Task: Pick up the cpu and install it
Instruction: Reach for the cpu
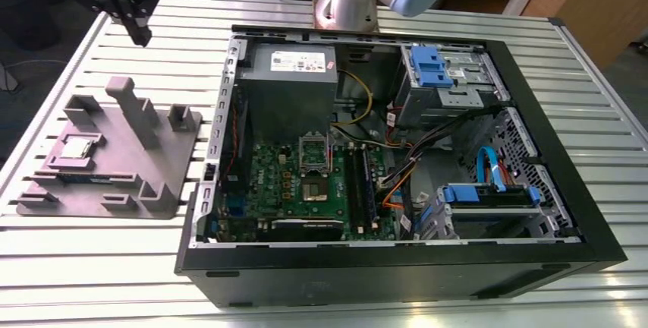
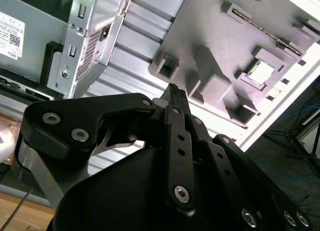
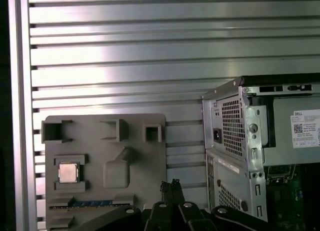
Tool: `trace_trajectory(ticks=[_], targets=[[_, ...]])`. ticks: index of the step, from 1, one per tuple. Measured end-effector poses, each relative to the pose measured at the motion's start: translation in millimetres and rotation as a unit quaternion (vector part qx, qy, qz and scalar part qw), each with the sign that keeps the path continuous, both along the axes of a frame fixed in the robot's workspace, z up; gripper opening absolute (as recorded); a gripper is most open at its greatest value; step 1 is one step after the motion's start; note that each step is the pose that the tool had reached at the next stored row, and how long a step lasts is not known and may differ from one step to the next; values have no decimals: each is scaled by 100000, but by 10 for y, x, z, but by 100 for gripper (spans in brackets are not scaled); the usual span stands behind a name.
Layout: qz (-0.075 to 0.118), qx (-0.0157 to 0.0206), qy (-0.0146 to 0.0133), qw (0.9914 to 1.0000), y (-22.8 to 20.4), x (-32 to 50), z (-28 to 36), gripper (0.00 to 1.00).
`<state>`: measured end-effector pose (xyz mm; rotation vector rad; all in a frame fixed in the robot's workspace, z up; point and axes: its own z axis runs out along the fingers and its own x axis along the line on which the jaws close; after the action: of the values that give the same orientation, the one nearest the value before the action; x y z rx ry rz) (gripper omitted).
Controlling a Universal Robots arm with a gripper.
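Note:
The cpu (image 1: 79, 148) is a small silver square lying flat in a recess of the grey plastic tray (image 1: 152, 168) on the exterior view's left. It shows in both wrist views (image 3: 68, 172) (image 2: 261, 72). My gripper (image 1: 142, 37) hangs high above the table behind the tray, well apart from the cpu. Its black fingers (image 3: 170, 185) (image 2: 175, 93) are pressed together with nothing between them. The open computer case (image 1: 395, 153) lies to the exterior view's right, with the empty socket (image 1: 314, 153) on its green motherboard.
A long blue memory stick (image 1: 86, 178) rests in a tray slot near the cpu. Tall posts (image 1: 132, 108) rise from the tray. The case's power supply box (image 1: 288, 66) and blue drive brackets (image 1: 430, 66) stand inside. Slatted metal table (image 1: 121, 267) surrounds everything.

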<state>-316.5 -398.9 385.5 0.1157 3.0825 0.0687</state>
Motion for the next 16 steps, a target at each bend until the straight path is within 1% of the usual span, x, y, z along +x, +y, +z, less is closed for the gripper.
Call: trace_trajectory(ticks=[3, 5, 8, 10, 16], targets=[[1, 4, -27, 100000, 0, -79, -7, 10], [2, 0, -28, 100000, 0, -110, -9, 10], [12, 2, -27, 100000, 0, -116, -10, 10], [3, 2, -28, 100000, 0, -134, -10, 10], [3, 1, -28, 100000, 0, -135, -10, 10]])
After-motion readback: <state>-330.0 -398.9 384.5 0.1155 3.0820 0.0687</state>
